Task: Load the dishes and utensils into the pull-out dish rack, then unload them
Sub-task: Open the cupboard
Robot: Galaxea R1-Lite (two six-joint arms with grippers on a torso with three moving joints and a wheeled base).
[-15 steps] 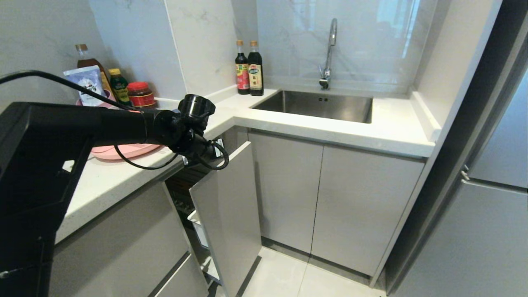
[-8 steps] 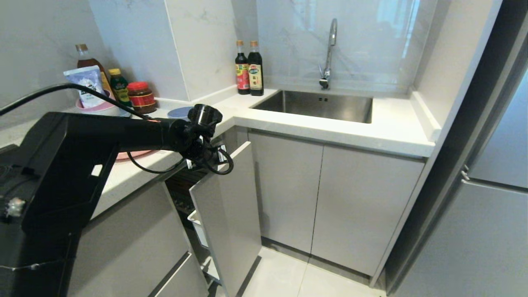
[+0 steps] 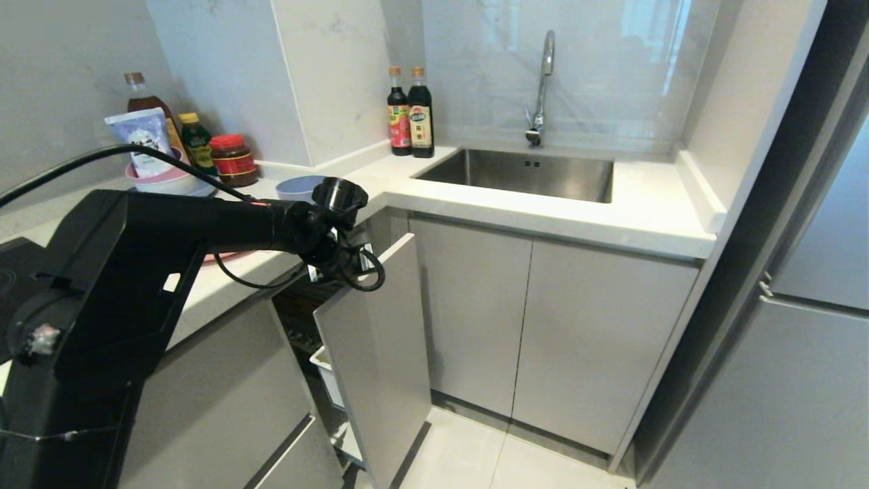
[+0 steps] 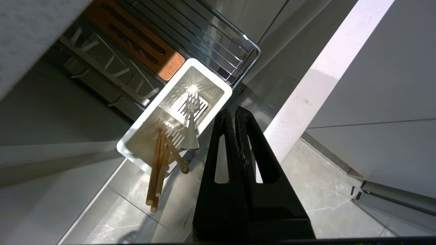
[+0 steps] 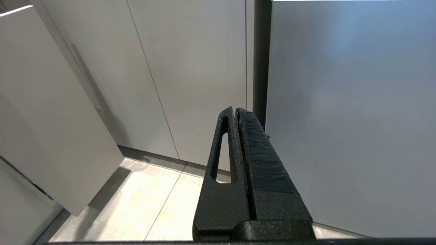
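Left claw: shut, empty, above the utensil box. Chopsticks: light, stiff, likely slippery; you pinch their upper ends.

Wooden chopsticks upright in rack's utensil box

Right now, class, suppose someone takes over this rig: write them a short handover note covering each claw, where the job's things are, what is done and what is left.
Left claw: shut, empty, over the pulled-out rack, beside the utensil box.
Right claw: shut, empty, parked facing the cabinet doors.
Chopsticks: in the utensil box, leaning out over its rim.
Blue bowl and pink plate: on the counter.
Spoon: not seen.
Done: rack partly open, chopsticks in.
Left: pull rack out further, load bowl, plate and spoon, then unload everything.
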